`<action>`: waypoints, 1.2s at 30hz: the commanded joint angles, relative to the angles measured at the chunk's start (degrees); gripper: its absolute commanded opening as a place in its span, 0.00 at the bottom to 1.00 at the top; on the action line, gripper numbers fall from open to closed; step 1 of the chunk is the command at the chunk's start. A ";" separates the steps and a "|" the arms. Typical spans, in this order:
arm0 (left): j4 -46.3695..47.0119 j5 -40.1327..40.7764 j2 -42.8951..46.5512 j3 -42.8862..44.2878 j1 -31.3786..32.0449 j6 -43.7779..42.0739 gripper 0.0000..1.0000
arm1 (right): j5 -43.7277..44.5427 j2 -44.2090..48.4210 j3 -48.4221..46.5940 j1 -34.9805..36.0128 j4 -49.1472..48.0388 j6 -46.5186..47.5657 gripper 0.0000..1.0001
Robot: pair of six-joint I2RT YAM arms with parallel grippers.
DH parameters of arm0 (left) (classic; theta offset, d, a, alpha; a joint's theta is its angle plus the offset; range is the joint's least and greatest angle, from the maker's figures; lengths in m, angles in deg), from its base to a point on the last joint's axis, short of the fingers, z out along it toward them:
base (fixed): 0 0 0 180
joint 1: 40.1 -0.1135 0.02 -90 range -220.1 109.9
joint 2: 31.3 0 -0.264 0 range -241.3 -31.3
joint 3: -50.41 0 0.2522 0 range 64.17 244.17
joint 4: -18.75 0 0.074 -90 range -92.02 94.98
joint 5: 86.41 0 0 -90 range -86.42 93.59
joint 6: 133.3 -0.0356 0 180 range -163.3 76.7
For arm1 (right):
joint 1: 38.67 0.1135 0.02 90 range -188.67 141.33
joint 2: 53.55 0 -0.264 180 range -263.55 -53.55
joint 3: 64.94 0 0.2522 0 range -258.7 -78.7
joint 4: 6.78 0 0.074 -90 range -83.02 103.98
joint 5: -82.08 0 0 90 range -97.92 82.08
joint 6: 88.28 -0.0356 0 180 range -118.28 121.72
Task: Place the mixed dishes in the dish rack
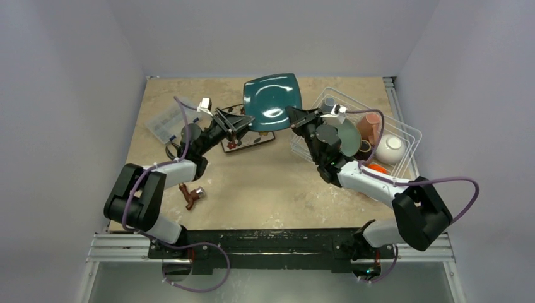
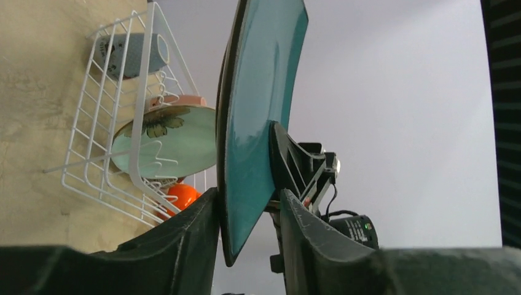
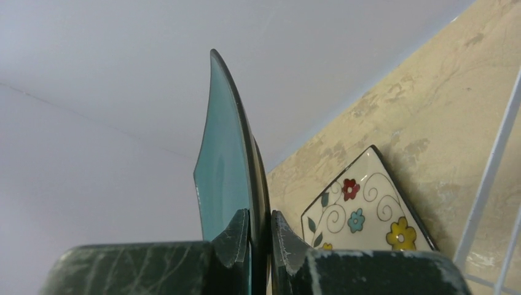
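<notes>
**Teal glazed plate** point(image 1: 272, 100): held roughly flat in the air between the two arms, just beside the left end of the white wire dish rack point(image 1: 411, 136).

**Right gripper** point(image 3: 259, 215): jaws closed tight on the plate's rim, seen close only in its own wrist view.

**Left gripper** point(image 2: 249, 196): jaws slightly parted around the opposite rim. One finger point(image 2: 190, 239) lies against the plate's back, with a gap at the other. The overhead view hides this gap.

**Left wrist view, rack side-on:** pale blue mug point(image 2: 132, 54), pale green leaf-painted plate point(image 2: 166, 147), orange bowl point(image 2: 181, 196).

**Right wrist view:** square dark-rimmed flower-patterned plate point(image 3: 362, 215) flat on the table.

**Overhead view only:** white bowl point(image 1: 390, 149) in the rack.
</notes>
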 commanded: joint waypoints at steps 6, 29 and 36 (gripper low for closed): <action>-6.62 -4.60 8.89 5.96 0.83 -11.07 0.77 | -5.05 15.26 2.63 -8.49 0.23 1.22 0.00; -21.44 -9.31 7.98 11.59 0.79 -21.12 0.77 | -21.75 40.02 -8.74 -22.13 41.28 68.16 0.00; -18.51 -10.23 6.08 11.36 0.74 -18.41 0.76 | -27.31 40.05 -7.00 -22.47 38.68 78.42 0.00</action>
